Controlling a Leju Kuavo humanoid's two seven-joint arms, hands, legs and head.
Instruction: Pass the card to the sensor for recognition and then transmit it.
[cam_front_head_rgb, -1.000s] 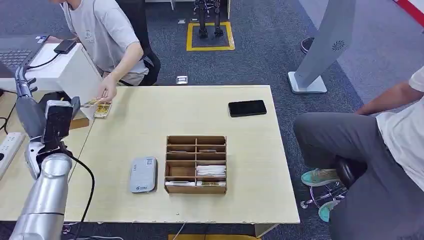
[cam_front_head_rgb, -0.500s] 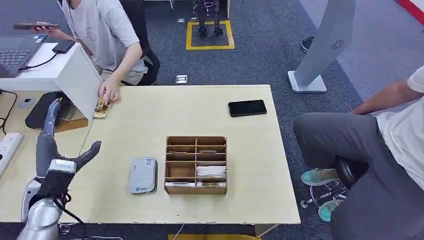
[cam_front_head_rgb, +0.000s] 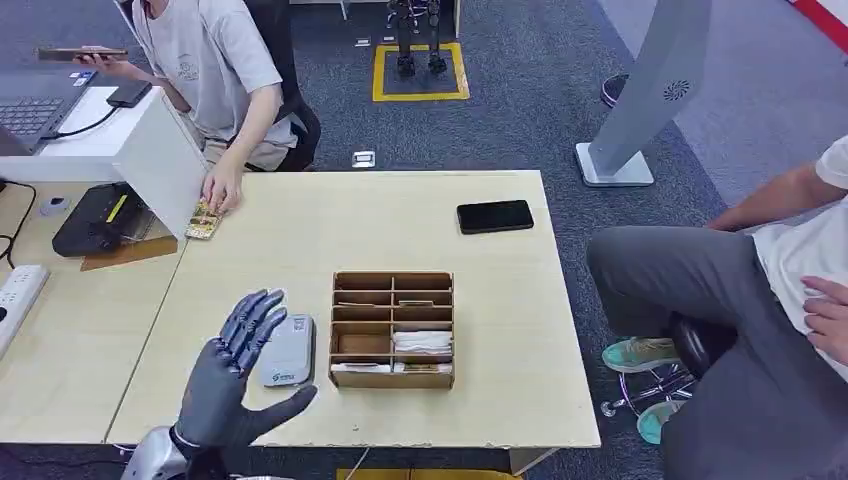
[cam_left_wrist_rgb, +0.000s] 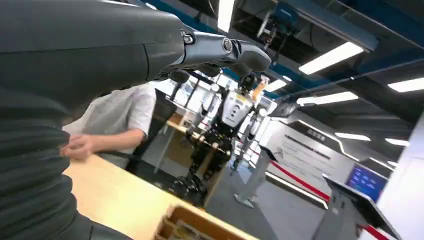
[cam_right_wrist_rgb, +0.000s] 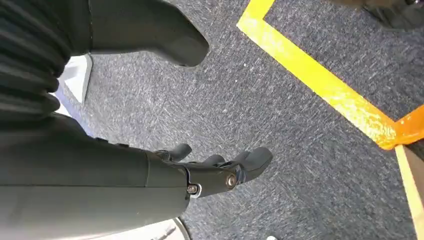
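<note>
Cards (cam_front_head_rgb: 421, 342) standing on edge in the wooden organizer (cam_front_head_rgb: 392, 329) are looking thin, stiff and slippery, best pinched by an exposed edge, while the left robot hand (cam_front_head_rgb: 240, 370) is hovering spread and empty.

The left hand (cam_left_wrist_rgb: 75, 65) fills the left of the frame, fingers (cam_left_wrist_rgb: 235, 50) extended, holding nothing. Lower left lies the tan table (cam_left_wrist_rgb: 120, 200); a wooden organizer (cam_left_wrist_rgb: 190, 227) sits at bottom centre. A person's hand (cam_left_wrist_rgb: 77, 146) rests at its far edge.

Dark grey left hand (cam_front_head_rgb: 232, 378) on a silver wrist, ribbed cover.
</note>
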